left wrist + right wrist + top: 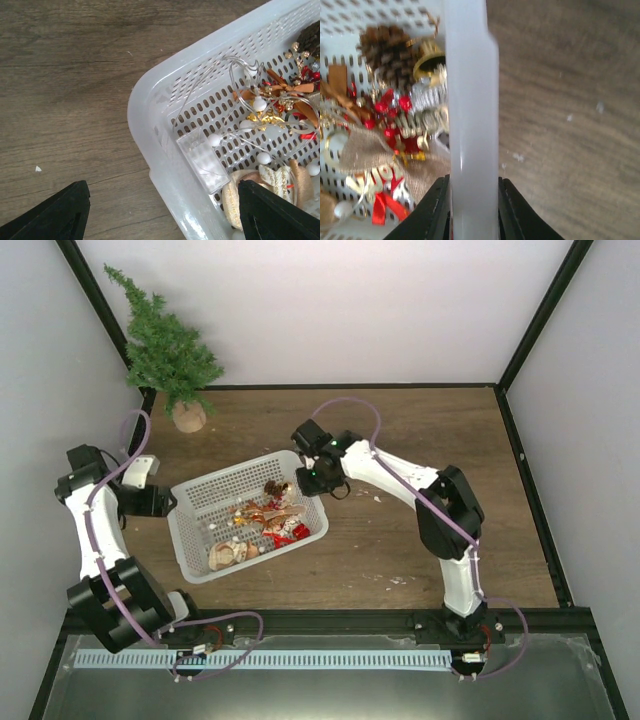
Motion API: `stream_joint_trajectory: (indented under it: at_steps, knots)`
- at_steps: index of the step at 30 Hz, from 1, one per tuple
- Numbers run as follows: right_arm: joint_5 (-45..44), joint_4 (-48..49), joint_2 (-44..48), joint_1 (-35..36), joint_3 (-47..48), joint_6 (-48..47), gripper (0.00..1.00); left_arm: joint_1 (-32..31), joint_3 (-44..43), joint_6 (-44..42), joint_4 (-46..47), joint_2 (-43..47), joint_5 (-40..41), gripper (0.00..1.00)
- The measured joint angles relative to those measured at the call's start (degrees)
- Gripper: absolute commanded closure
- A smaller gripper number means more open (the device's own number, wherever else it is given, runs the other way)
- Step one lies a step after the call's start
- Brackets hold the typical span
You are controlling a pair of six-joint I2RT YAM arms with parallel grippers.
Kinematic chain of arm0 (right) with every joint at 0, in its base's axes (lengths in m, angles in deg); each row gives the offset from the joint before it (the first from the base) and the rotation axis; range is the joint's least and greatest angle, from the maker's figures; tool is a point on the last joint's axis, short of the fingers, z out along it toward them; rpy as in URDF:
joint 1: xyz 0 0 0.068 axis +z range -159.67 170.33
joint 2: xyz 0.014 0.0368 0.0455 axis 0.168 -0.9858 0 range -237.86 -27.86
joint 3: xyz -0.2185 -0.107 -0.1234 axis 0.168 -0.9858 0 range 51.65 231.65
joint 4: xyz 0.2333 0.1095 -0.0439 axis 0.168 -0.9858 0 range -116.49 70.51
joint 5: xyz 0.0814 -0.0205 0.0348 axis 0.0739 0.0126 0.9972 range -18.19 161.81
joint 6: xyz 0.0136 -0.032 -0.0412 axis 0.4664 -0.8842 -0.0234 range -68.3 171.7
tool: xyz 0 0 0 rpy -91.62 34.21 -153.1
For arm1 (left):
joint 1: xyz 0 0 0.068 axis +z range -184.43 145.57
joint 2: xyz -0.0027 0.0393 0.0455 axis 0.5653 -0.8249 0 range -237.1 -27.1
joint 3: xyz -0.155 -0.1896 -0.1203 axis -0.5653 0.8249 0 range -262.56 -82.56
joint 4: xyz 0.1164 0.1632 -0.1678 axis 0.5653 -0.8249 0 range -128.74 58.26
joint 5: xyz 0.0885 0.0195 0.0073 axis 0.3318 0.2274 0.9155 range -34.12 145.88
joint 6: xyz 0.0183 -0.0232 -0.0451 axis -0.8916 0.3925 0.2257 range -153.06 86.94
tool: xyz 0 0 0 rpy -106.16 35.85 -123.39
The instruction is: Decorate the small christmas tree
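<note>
My right gripper (472, 205) is pinched on the rim of the white basket (470, 90), and my left gripper (160, 202) gapes wide and empty astride the basket's corner. The small christmas tree (165, 345) stands upright at the upper left of the top view, well apart from the basket. I judge it light, tippy and soft-bristled, best held low by its wooden base (188, 417).

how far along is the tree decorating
Done: nothing that shows. The tree stands bare in the far left corner, and the ornaments lie in the basket.
In hand: the right gripper pinches the basket's rim, and the left gripper hangs open astride another corner, holding nothing.
Left: lifting ornaments out and hanging them on the tree.
</note>
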Motion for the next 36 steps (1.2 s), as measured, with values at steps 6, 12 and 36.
stream_joint_trajectory:
  at_steps: [6,12,36]
  knots:
    - [-2.1,-2.5,-6.7,-1.7,10.9,-3.9,0.56,-2.9,0.0,-2.3,0.8,0.0,1.9,0.18]
    - [-4.0,-3.7,-9.1,-3.0,16.9,-4.1,0.17,-6.7,0.0,-3.3,2.6,-0.9,2.8,0.21]
    - [-5.0,0.5,21.8,-3.2,-11.7,6.2,0.13,-24.6,-11.2,-15.5,7.3,-21.3,11.4,0.37]
